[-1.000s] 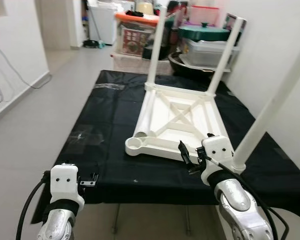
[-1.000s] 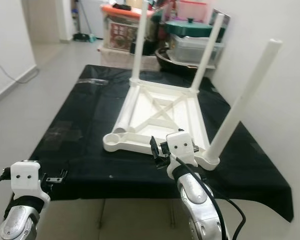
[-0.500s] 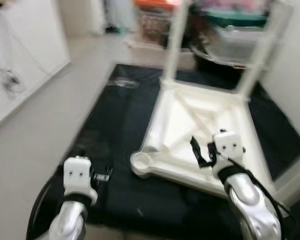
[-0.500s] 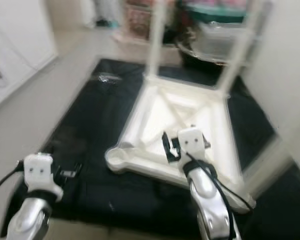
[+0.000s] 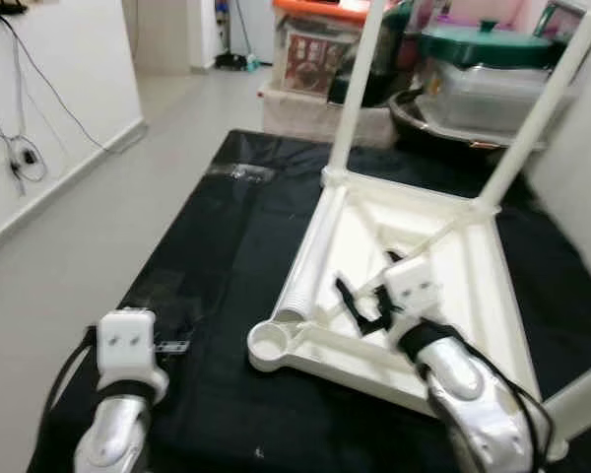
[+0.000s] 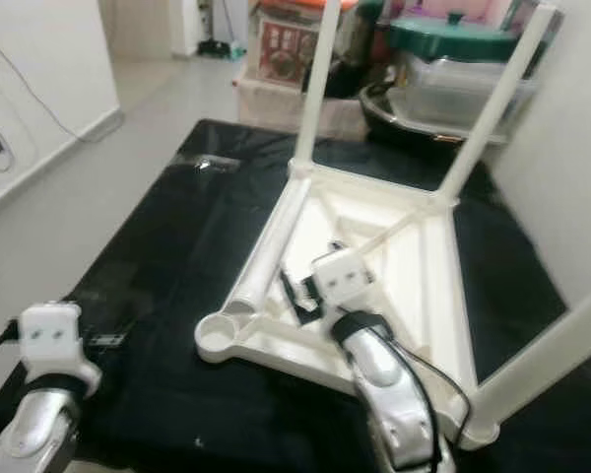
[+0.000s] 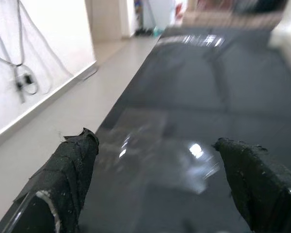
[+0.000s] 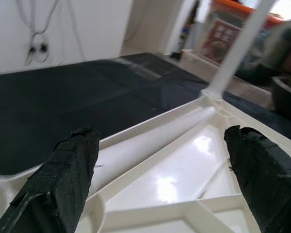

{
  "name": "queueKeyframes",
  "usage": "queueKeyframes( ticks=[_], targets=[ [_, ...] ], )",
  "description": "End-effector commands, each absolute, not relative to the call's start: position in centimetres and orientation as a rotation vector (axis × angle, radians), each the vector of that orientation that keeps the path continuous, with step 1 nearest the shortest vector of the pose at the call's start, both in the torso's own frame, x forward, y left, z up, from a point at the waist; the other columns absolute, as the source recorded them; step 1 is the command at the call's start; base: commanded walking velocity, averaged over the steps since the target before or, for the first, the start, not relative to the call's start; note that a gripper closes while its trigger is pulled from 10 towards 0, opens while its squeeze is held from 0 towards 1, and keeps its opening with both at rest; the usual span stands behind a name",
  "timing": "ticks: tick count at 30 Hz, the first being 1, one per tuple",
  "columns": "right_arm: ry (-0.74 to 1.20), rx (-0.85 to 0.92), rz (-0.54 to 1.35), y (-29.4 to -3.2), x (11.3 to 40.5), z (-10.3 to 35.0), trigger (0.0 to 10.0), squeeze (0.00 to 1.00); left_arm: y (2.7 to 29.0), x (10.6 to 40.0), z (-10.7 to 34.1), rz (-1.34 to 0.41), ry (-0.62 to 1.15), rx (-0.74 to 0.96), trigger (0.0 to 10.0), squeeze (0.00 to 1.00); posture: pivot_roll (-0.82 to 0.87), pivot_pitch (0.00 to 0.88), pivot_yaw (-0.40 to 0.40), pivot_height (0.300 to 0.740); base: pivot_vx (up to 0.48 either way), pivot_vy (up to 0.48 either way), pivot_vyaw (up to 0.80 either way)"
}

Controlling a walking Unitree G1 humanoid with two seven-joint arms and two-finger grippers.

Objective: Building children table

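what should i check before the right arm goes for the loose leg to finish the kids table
1. Table top lies upside down on the black cloth: ok.
2. Near-left socket open, no leg in it: ok.
3. Loose leg lies inside the frame along its left edge: ok.
4. Right gripper hovers over the frame, jaws open: ok.
5. Left gripper jaws open over bare cloth: ok.
6. Three fitted legs fully seated: cannot tell.

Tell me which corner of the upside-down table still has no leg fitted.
The near-left corner, an empty round socket. The two far corners carry upright white legs, and the near-right corner's leg leans out to the right.
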State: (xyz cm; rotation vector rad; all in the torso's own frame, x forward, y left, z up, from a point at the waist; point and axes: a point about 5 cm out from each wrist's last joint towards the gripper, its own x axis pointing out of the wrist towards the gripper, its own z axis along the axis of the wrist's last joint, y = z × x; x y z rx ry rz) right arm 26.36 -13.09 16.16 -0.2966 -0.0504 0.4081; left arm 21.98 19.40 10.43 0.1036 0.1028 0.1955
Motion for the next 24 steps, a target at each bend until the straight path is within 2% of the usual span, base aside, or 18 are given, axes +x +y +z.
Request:
queueKeyframes(
  ticks=[1, 4, 11, 13, 19, 24],
  targets=[
    [-0.053, -0.327, 0.488, -12.3, 26.3, 16.0, 10.0, 0.00, 20.8, 21.6, 9.0, 0.281, 0.207, 0.197, 10.0, 0.00, 0.14, 0.000, -0.101, 0.740, 0.000, 0.000, 0.00],
    [-0.025, -0.386, 0.538, -11.7, 26.7, 15.5, 10.0, 0.00, 21.4, 21.5, 8.6, 0.316, 0.236, 0.213, 10.0, 0.00, 0.15, 0.000, -0.109, 0.740, 0.000, 0.000, 0.00],
    [0.030, -0.493, 0.590, -10.3, 28.1, 14.3, 10.0, 0.00, 20.7, 21.9, 9.0, 0.290, 0.208, 0.172, 10.0, 0.00, 0.16, 0.000, -0.113, 0.740, 0.000, 0.000, 0.00],
    [0.062, -0.585, 0.609, -9.3, 29.1, 13.3, 10.0, 0.00, 20.5, 22.0, 9.0, 0.278, 0.205, 0.169, 10.0, 0.00, 0.16, 0.000, -0.111, 0.740, 0.000, 0.000, 0.00],
    [0.125, -0.649, 0.674, -8.0, 30.0, 11.7, 10.0, 0.00, 20.4, 22.2, 9.2, 0.291, 0.205, 0.176, 10.0, 0.00, 0.19, 0.000, -0.125, 0.740, 0.000, 0.000, 0.00],
    [0.154, -0.721, 0.641, -8.0, 30.8, 10.9, 10.0, 0.00, 20.5, 22.3, 9.3, 0.300, 0.204, 0.176, 10.0, 0.00, 0.19, 0.000, -0.131, 0.740, 0.000, 0.000, 0.00]
  ],
)
